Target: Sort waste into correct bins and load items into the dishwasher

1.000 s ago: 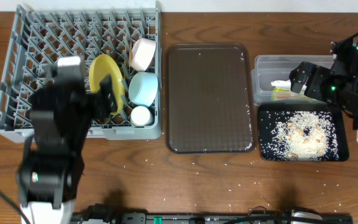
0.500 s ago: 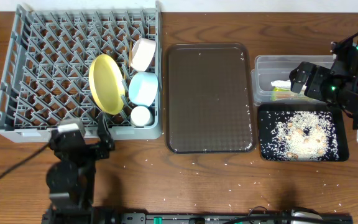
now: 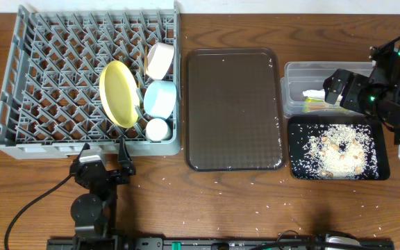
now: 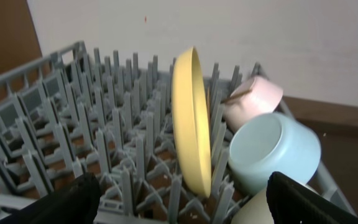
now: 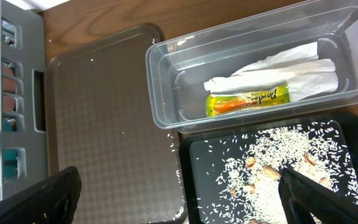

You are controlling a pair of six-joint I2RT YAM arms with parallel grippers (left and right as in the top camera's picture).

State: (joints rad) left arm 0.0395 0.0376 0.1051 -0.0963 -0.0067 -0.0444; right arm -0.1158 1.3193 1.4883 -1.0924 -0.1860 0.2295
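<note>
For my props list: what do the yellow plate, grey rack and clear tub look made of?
Yellow plate: probably plastic or melamine, smooth matte, thin even rim. Grey rack: moulded plastic, dull, uniform pegs. Clear tub: glossy plastic; see-through walls, bright edge highlights.

the wooden table [image 3: 269, 208] is carrying a grey dish rack [image 3: 61, 147] at far left, a brown serving tray [image 3: 233, 111] in the middle, and a clear tub [image 3: 292, 69] and black tray [image 3: 292, 149] at right; stray rice grains [image 3: 217, 182] are lying along the near side.

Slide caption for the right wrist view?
Right wrist view: napkin and sachet in the clear tub, rice in the black tray beside it.
</note>
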